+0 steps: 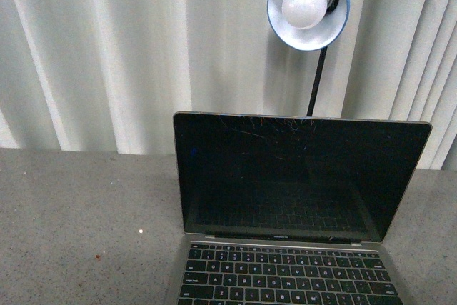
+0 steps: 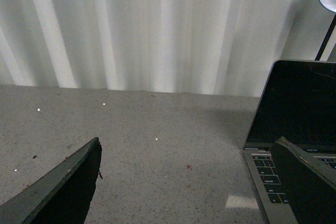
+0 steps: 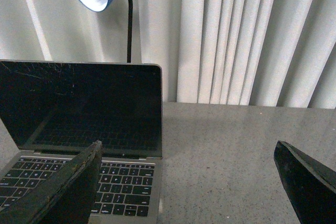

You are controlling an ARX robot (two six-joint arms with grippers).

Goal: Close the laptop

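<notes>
The left tool (image 2: 188,141) is spread wide with nothing between its jaws, and so is the right tool (image 3: 188,144). Both hang low over the grey desk (image 1: 78,212); neither shows in the front view.

The laptop (image 1: 293,248) sits open at the lower centre of the front view. Its dark screen (image 1: 300,176) stands nearly upright, and its top edge runs left to right across the frame below a blue lamp (image 1: 308,5).

In the left wrist view the laptop appears only at the right edge of the frame. In the right wrist view it fills the lower left half, so it lies between the two tools. The right tool looks somewhat better placed. Closing will likely mean reaching over that long top edge and pushing it forward and down towards the keys.
</notes>
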